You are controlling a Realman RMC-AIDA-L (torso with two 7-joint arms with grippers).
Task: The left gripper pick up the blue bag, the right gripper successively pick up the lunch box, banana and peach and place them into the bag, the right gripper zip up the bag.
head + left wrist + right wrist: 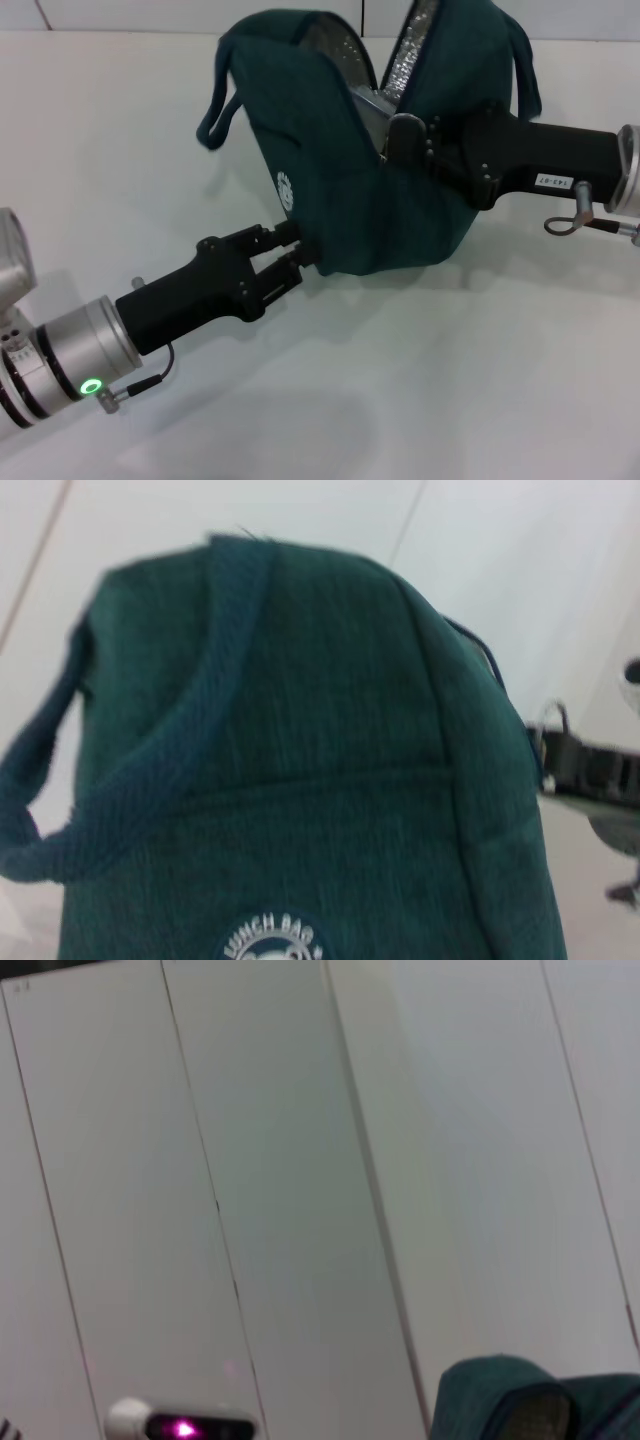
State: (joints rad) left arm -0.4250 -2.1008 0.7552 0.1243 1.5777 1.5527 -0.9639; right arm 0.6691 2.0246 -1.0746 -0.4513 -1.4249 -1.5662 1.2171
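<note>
You face a plain white table (120, 180), evenly lit; behind it stands a white panelled wall (300, 1160) with thin dark seams.

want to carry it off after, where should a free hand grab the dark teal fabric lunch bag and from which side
Probably the looped handle hanging off the dark teal fabric lunch bag on the robot's left, approached from that side. It droops clear as an open loop, while the left gripper is part open at the lower corner and the right gripper sits at the foil-lined mouth, blocking the right side.
</note>
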